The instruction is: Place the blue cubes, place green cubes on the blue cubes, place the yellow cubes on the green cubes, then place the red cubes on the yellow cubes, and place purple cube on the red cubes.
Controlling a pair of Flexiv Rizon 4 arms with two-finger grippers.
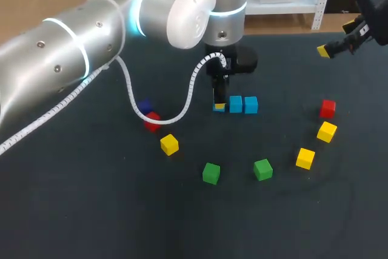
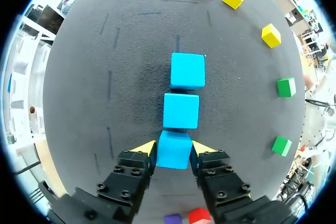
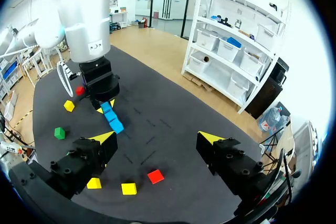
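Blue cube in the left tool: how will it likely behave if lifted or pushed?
The blue cube has flat, sharp-edged faces, so it probably slides rather than rolls. It looks rigid, undented between the fingers of the left tool. Pushed forward, it would likely shove the second blue cube just ahead.

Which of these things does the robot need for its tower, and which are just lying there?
Needed: blue cube in the left pincer, two more blue cubes, two green cubes, three yellow cubes, two red cubes, purple cube.
Just there: dark table, left arm's white coiled cable.
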